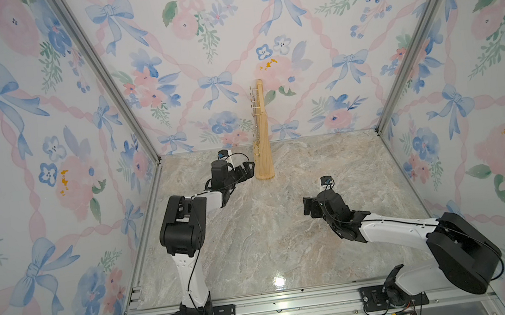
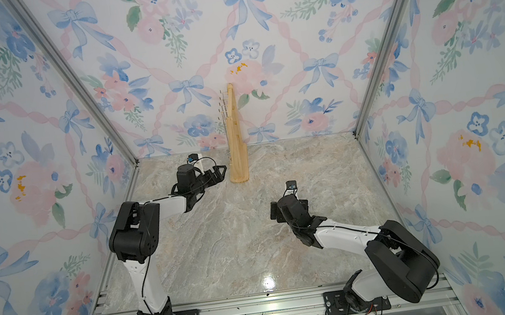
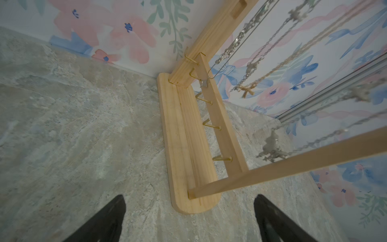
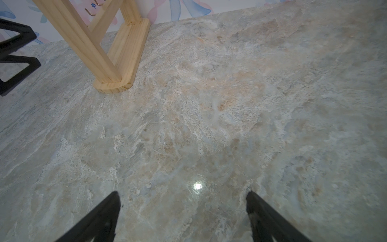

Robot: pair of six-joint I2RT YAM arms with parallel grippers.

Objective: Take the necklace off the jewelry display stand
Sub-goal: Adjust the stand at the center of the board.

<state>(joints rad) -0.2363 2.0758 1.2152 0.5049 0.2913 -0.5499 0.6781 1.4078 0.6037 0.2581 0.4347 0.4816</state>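
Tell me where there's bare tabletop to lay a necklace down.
Widest bare marble lies between the left arm and right arm, in front of the jewelry display stand. More right of the right gripper. Crowded: the stand's left face, where the open left gripper sits close to the hanging necklaces.

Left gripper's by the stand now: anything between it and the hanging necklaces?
Nothing visible does. The open left gripper faces the hooked side of the jewelry display stand, with only bare marble tabletop between. In the left wrist view the necklaces hang exposed on that side; the stand's near upright runs beside the nearest chain.
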